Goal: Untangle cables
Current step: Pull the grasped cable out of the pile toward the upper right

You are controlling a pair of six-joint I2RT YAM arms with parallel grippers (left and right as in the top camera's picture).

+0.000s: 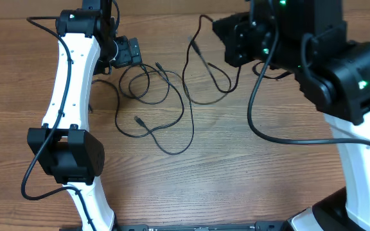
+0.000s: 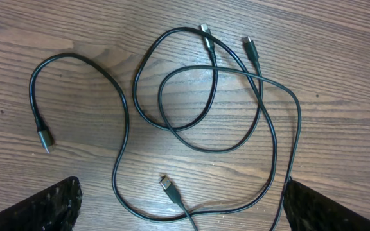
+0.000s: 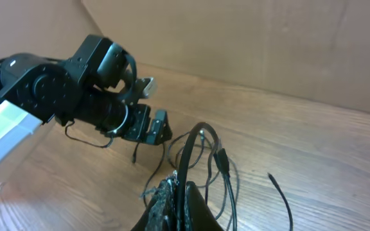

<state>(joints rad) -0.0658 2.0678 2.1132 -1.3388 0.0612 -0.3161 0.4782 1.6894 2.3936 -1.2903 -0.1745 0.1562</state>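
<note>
Two thin black cables [image 1: 153, 96] lie looped over each other on the wooden table. In the left wrist view the cables [image 2: 211, 96] cross several times, and a plug [image 2: 167, 186] lies between the fingers. My left gripper [image 2: 178, 215] hovers above them, open, holding nothing; overhead, the left gripper [image 1: 130, 52] sits at the loops' back left. My right gripper [image 3: 184, 185] is shut on one cable [image 3: 201, 138], which arches up out of its fingers and hangs down to the table. Overhead, the right gripper [image 1: 217, 29] is at the back, right of the pile.
A silvery plug [image 2: 45, 140] lies off to the left of the loops. A cardboard wall [image 3: 268, 45] stands behind the table. The left arm's white link [image 1: 69, 83] runs along the left side, and the right arm's black body [image 1: 339, 64] fills the right.
</note>
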